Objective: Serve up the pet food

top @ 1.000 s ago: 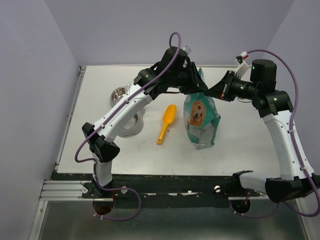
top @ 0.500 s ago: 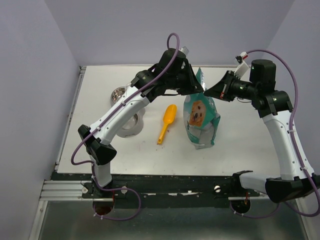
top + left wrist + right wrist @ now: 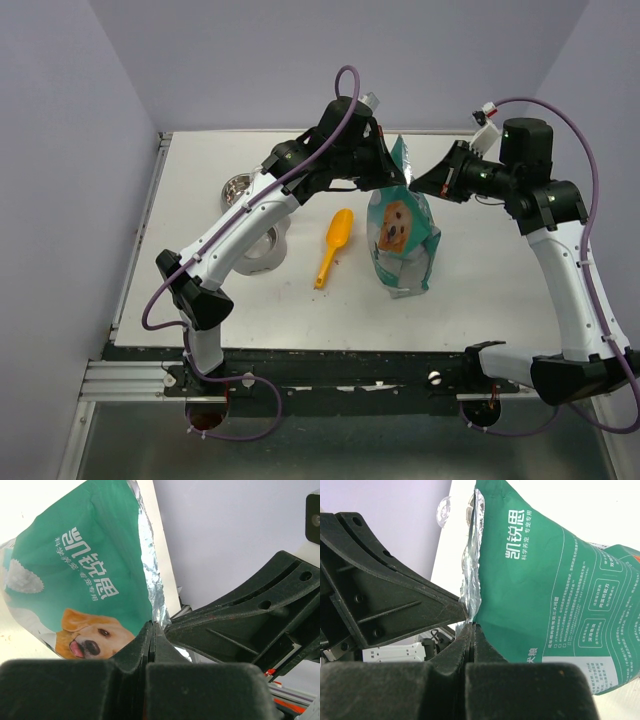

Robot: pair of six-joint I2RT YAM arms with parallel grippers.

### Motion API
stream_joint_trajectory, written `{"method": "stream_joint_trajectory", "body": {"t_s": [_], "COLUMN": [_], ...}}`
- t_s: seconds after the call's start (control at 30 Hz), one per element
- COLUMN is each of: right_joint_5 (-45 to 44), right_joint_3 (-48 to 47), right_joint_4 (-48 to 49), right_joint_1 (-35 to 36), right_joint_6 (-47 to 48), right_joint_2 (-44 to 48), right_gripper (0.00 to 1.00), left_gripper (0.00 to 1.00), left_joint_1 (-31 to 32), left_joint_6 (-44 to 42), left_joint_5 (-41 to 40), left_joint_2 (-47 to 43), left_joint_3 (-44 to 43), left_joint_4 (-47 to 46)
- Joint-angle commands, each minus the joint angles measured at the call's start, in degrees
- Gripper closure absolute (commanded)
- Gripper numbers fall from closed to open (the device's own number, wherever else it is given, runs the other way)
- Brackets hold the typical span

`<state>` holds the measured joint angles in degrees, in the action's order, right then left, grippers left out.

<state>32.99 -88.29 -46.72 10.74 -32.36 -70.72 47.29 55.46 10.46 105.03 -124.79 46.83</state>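
The teal-and-white food bag (image 3: 403, 238) with a dog picture stands upright at the table's middle right. My left gripper (image 3: 398, 178) is shut on the left side of its top edge, and my right gripper (image 3: 414, 184) is shut on the right side. The left wrist view shows the bag's front (image 3: 75, 580) and silver lining (image 3: 150, 575), with the right gripper's fingers (image 3: 240, 630) close by. The right wrist view shows the bag's back (image 3: 550, 580). No kibble is visible; the bag's inside is hidden. The orange scoop (image 3: 333, 246) lies left of the bag.
A steel bowl (image 3: 238, 188) sits at the back left of the table. A second round metal dish (image 3: 262, 248) lies under my left arm. The table's back edge meets the wall just behind the bag.
My left arm shifted slightly between the earliest frame and now, its elbow swinging left. My left gripper has closed on the bag's top, and my right gripper stays pinched there.
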Motion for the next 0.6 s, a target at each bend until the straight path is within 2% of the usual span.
{"method": "stream_joint_trajectory", "body": {"t_s": [0.0, 0.1, 0.43, 0.57], "right_joint_5": [-1.97, -0.91, 4.62, 5.59], "right_joint_3": [-1.18, -1.09, 2.86, 4.44], "right_joint_4": [-1.36, 0.39, 5.5, 5.85], "right_joint_1": [0.51, 0.95, 1.65, 1.65], "right_joint_6": [1.69, 0.63, -2.62, -3.23], "right_joint_2": [-1.09, -1.44, -0.48, 0.75], "right_gripper": [0.94, 0.89, 0.89, 0.86], "left_gripper": [1.0, 1.0, 1.0, 1.0], "left_joint_1": [0.52, 0.79, 1.32, 1.32], "left_joint_6": [-0.44, -0.53, -1.32, -1.5], "left_joint_5": [-0.61, -1.32, -2.72, -2.73], "left_joint_2": [-0.8, -0.44, 0.08, 0.0], "left_joint_3": [0.43, -0.8, -2.39, -2.47], "left_joint_4": [0.19, 1.16, 2.3, 2.13]}}
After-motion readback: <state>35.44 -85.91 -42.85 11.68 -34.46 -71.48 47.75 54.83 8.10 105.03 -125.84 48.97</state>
